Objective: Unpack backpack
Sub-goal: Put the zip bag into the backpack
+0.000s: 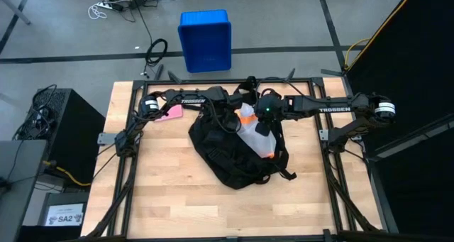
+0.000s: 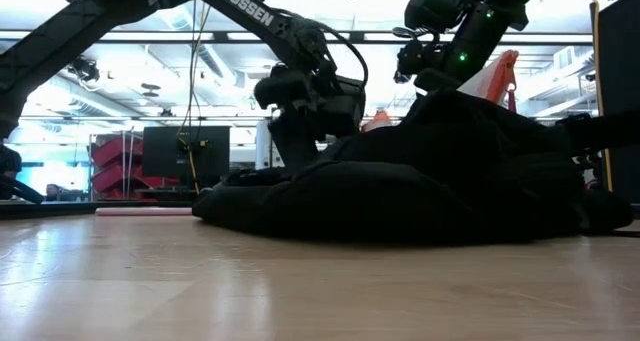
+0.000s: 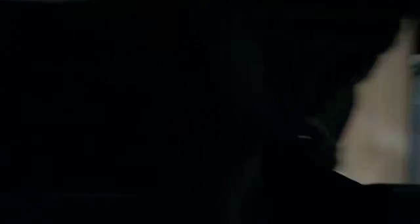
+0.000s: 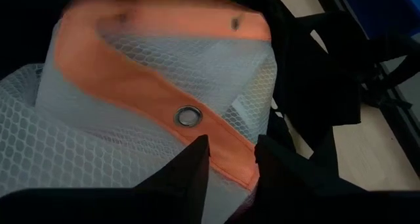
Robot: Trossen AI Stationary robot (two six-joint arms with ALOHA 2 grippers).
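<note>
1. Wooden table (image 1: 163, 192) is seen from above, framed in dark metal; a black box (image 1: 67, 128) is placed off its left edge.
2. A pink flat item (image 1: 170, 113) is laid on the table near the far left, just beside the left arm.
3. The left gripper (image 1: 225, 116) is reached into the far-left part of the backpack (image 1: 227, 153); its fingers are buried in black fabric, so open or closed cannot be told. The left wrist view is almost fully dark.
4. The backpack is slumped at the table's middle, toward the far edge, straps trailing at its right; in the low view it is seen as a low black heap (image 2: 420, 186).
5. A white mesh bag with orange trim (image 1: 254, 132) is raised out of the backpack's top opening.
6. The right gripper (image 4: 231, 159) is held over that bag; its two fingers are parted at the orange trim (image 4: 226, 152), just under a metal eyelet (image 4: 188, 115).
7. A blue plastic crate (image 1: 206, 40) is set on the floor beyond the table.
</note>
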